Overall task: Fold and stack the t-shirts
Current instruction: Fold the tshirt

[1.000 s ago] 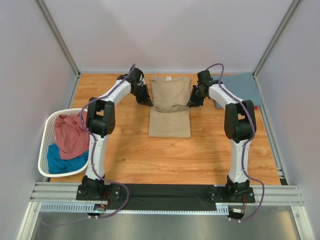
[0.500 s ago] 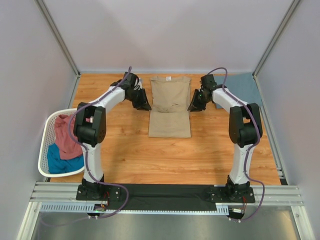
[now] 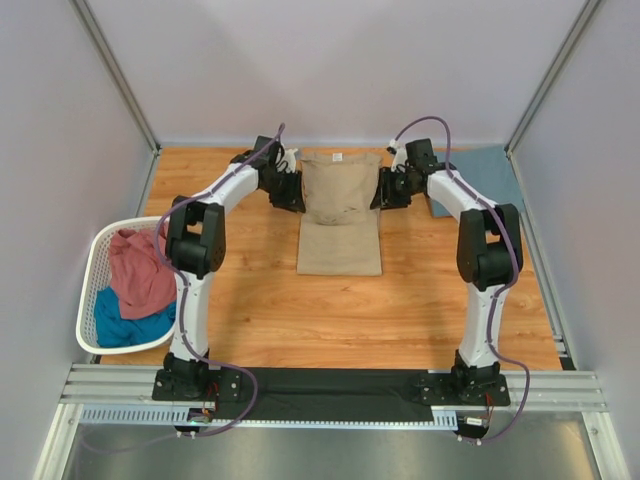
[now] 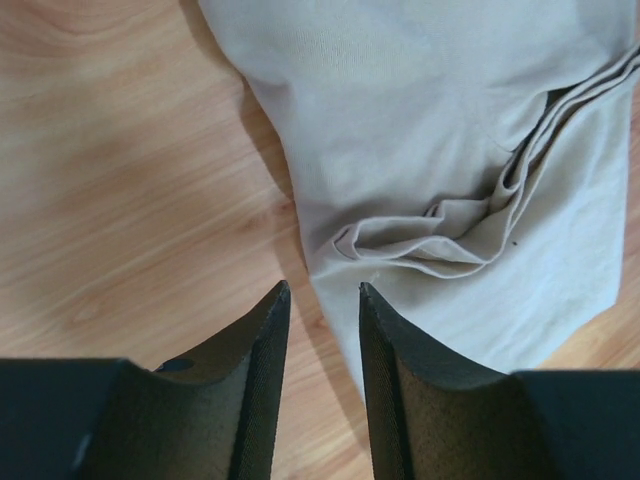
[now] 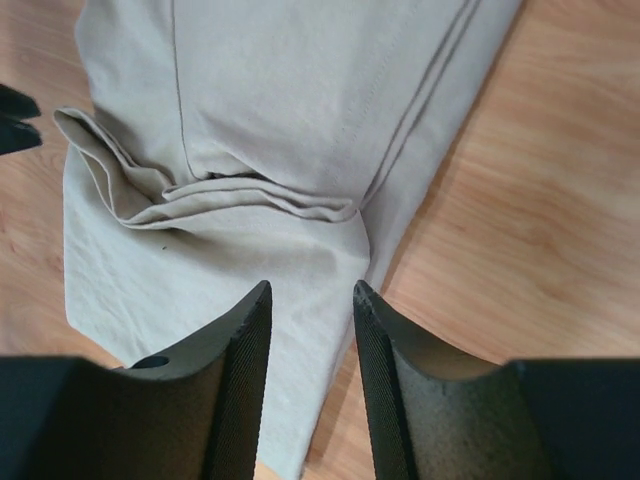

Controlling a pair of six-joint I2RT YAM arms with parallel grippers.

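Note:
A tan t-shirt (image 3: 340,215) lies lengthwise mid-table, its far half flat beyond the near half with a rumpled fold line across it. My left gripper (image 3: 291,197) is at the shirt's left edge and my right gripper (image 3: 386,193) at its right edge. In the left wrist view the left gripper (image 4: 322,290) is open and holds nothing, straddling the edge of the tan cloth (image 4: 430,150). In the right wrist view the right gripper (image 5: 311,290) is also open and empty above the tan cloth (image 5: 270,120). A slate blue t-shirt (image 3: 485,172) lies folded at the back right.
A white slatted basket (image 3: 88,290) stands at the table's left edge, holding a dusty pink shirt (image 3: 140,268) and a teal shirt (image 3: 122,328). Grey walls close the table on three sides. The arm bases sit on a rail (image 3: 330,385) at the near edge.
Both grippers have opened and let go of the tan shirt's sides. Both halves of the shirt lie on the table. Both wrists shifted slightly toward the far end.

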